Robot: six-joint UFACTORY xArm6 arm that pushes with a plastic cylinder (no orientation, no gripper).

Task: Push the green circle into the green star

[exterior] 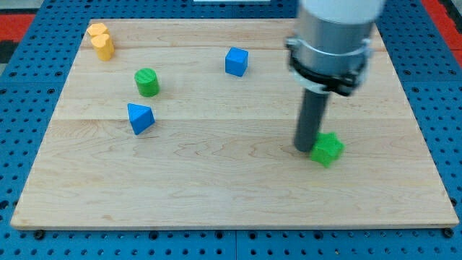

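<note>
The green circle (146, 82) is a short cylinder at the view's upper left of the wooden board (216, 180). The green star (327, 149) lies at the view's right of centre. My tip (304, 149) is the lower end of the dark rod; it stands right against the star's left side, far to the right of the green circle.
A blue triangle block (139, 118) lies just below the green circle. A blue cube (236, 61) sits at the top centre. A yellow block (102, 41) lies at the top left corner. The arm's grey body (333, 36) hangs over the board's upper right.
</note>
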